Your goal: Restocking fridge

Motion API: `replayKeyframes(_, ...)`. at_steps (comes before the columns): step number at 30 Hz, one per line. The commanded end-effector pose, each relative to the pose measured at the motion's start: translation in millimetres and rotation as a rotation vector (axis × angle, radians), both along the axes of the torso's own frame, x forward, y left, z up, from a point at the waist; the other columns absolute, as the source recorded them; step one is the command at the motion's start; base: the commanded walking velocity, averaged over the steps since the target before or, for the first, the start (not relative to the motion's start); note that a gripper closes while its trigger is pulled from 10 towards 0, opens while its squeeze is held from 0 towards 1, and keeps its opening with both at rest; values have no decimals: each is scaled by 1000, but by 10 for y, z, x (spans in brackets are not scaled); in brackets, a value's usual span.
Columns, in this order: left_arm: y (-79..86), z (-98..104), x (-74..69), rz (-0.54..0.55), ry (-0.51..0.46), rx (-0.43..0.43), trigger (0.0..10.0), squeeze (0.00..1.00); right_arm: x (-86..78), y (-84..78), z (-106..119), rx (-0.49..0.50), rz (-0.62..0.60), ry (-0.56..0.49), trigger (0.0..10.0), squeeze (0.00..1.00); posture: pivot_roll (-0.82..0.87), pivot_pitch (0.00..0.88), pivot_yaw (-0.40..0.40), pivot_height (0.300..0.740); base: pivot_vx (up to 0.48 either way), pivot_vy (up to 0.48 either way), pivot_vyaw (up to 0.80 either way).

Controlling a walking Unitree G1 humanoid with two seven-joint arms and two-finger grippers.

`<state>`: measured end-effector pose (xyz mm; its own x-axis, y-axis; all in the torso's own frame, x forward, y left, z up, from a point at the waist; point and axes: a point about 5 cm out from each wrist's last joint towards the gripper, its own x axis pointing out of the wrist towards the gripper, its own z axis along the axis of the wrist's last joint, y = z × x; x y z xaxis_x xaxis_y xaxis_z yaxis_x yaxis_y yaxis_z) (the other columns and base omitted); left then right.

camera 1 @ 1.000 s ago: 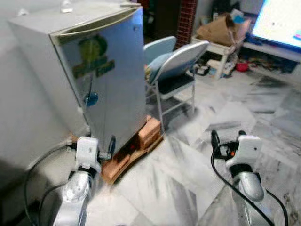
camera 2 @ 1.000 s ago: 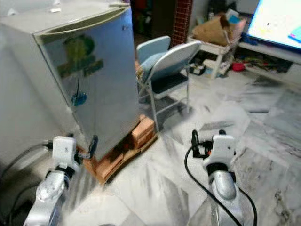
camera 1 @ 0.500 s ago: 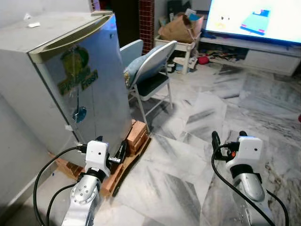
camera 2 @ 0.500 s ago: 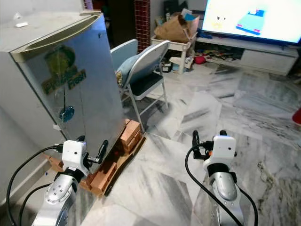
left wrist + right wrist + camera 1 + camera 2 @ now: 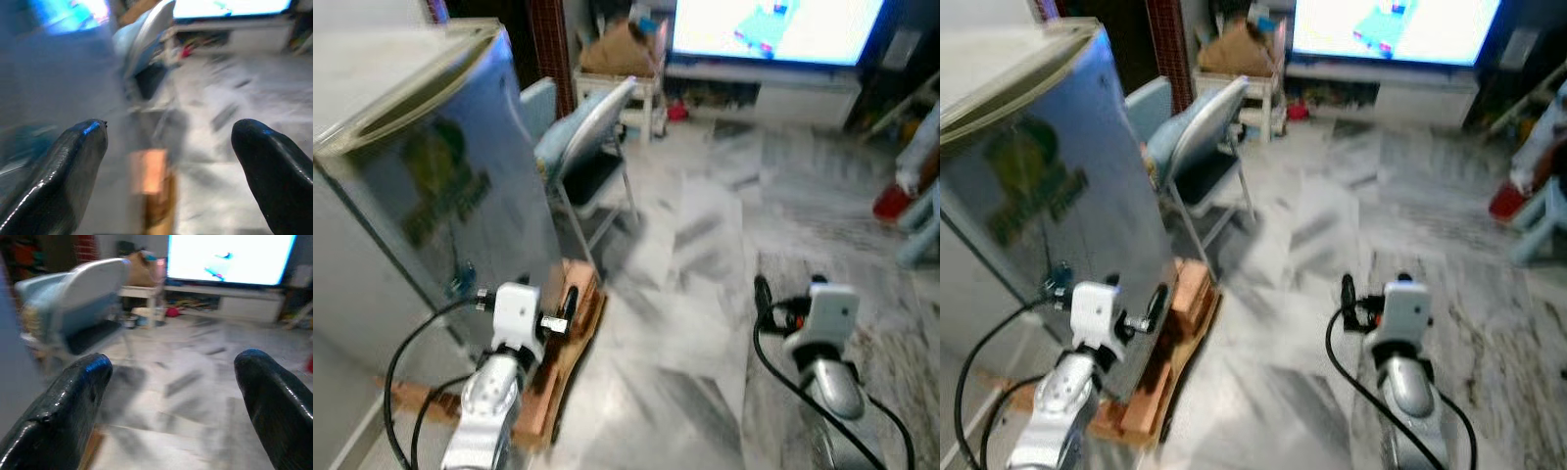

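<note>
In the left eye view, a small silver fridge (image 5: 421, 186) is seen at the left, its door closed, smooth and faintly reflective, with a blurred green sticker on the front. It is raised on a low wooden pallet (image 5: 570, 323) laid on the grey-veined marble floor (image 5: 695, 294). Just beside its far corner stands a folding chair (image 5: 582, 147) with a pale curved back and a dark seat. A lit screen (image 5: 773, 24) is set along the far wall above a low white cabinet. The left gripper (image 5: 570, 301) is held low, close to the fridge's lower front corner; the right gripper (image 5: 790, 284) is held out over bare floor, well apart from it. Nothing is carried, so the task is judged to be at its approach stage: the door has yet to be opened and stock fetched.

In the right eye view, the same layout is shown, with motion blur.

In the left wrist view, the rounded, glossy black fingers (image 5: 68, 171) are spread wide with nothing between them; a blurred wooden block (image 5: 149, 171) lies ahead.

In the right wrist view, the fingers (image 5: 68, 401) are likewise spread wide and empty, pointed across the floor toward the chair and screen.
</note>
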<state>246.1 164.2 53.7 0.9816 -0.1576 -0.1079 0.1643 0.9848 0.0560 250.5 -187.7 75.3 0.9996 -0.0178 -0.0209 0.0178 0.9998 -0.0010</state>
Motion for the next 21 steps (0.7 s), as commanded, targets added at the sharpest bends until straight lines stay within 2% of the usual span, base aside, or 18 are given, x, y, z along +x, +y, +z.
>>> replayKeyframes(1, -77, 5, -2, -18, -1, -16, 10000, 0, -8, -97, 23, -25, -25, -2, 10000, 0, -27, 0, 20, 740, 0, 461, 0)
replayKeyframes(4, -108, 34, -9, -34, -19, -40, 10000, 0, -9, -100, 21, -27, -26, 0, 10000, 0, -27, 0, 20, 740, 0, 472, 0)
replayKeyframes(15, -120, 6, -75, -68, 3, -26, 10000, 0, -19, -94, -2, -31, -25, 12, 10000, 0, -23, 0, 17, 740, 0, 0, 0)
replayKeyframes(20, -54, 3, -53, -23, 5, -19, 10000, 0, -11, -94, -6, -34, -20, 15, 10000, 0, -23, 0, 15, 740, 0, 0, 0)
replayKeyframes(21, -18, -1, -5, -2, 10, -22, 10000, 0, -10, -96, -10, -36, -20, 17, 10000, 0, -23, 0, 14, 740, 0, 0, 0)
